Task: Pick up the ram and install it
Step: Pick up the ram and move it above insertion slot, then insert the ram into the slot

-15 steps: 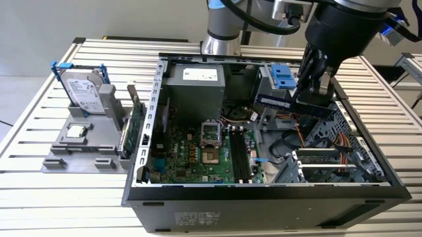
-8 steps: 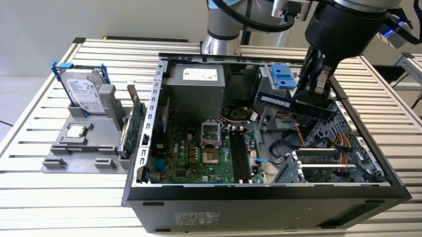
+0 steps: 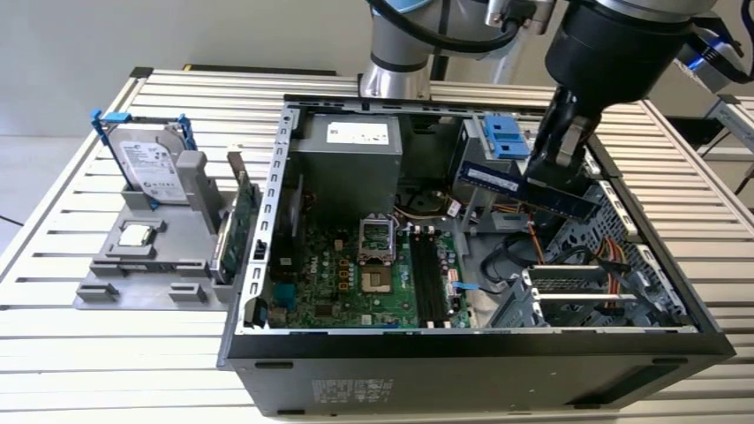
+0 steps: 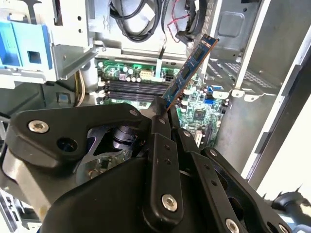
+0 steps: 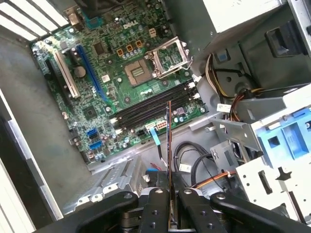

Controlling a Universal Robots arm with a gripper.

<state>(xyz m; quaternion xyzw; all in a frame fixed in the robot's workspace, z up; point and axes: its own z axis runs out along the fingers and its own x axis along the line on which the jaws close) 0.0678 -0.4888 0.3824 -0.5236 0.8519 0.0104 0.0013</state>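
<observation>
Open computer case [image 3: 282, 177] lying on a slatted metal surface [image 3: 94, 353], with its open side upward. In the exterior view the motherboard [image 3: 342, 283] floor is bounded by the case wall at 9 o'clock, the power supply [image 3: 348, 155] at 12 o'clock, the drive cage [image 3: 589, 291] at 3 o'clock and the front rim at 6 o'clock; the space above the board is open. The black memory slots [image 3: 426, 283] lie along the board's 3 o'clock edge, just beside loose cables [image 3: 518, 256], and run from about 12 o'clock to 6 o'clock. The gripper [image 3: 554, 177] hangs over the case at about 2 o'clock from the slots, near the blue bay clip [image 3: 507, 137], its fingers clamped on the ram [image 3: 489, 177]. The ram is held in the air above the cables, well apart from the slots. Its long axis runs from about 10 o'clock to 4 o'clock in the exterior view, across the line of the slots, and both ends stick out past the fingers. In the second wrist view the ram [image 4: 189, 70] shows its blue face and slants away from the gripper [image 4: 160, 109] over the slots [image 4: 131, 90]. In the first wrist view the ram [image 5: 169, 145] appears edge-on as a thin line rising from the gripper [image 5: 170, 194] toward the slots [image 5: 150, 107]. Outside the case at 9 o'clock, a gray holder [image 3: 130, 274] carries a hard drive [image 3: 154, 163] and a green card [image 3: 242, 230], both upright.
</observation>
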